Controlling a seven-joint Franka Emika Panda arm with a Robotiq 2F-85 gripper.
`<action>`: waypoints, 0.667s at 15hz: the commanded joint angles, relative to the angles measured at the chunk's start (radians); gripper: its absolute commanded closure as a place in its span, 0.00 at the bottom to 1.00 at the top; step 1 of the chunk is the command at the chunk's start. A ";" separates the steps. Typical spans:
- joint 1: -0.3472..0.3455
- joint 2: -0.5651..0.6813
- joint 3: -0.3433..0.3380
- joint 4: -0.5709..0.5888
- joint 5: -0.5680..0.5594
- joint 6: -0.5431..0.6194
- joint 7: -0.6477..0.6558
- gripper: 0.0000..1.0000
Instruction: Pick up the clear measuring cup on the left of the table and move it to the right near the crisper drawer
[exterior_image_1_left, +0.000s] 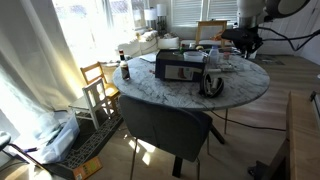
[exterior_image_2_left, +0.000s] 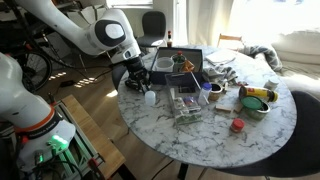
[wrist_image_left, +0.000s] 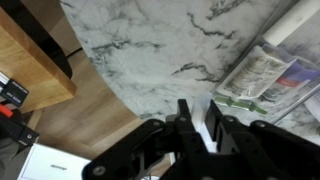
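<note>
Clear measuring cup (exterior_image_2_left: 150, 97) is held between the gripper's fingers, above the table (exterior_image_2_left: 210, 150); likely light, rigid and slick-walled, so keep it pinched. Fingers (wrist_image_left: 185, 115) look narrowly set in the wrist view; they grip the cup.

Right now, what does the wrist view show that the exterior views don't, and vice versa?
Wrist only: a close-up of the fingers. Exterior only: the arm, the crisper drawer, a round black-and-yellow object. Both: the marble table, the gripper, the clear box of packets.
</note>
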 joint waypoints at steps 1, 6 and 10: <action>-0.039 0.114 -0.001 0.021 -0.093 0.133 0.060 0.95; -0.039 0.265 -0.033 0.079 -0.176 0.196 0.084 0.95; -0.024 0.361 -0.068 0.155 -0.287 0.190 0.155 0.95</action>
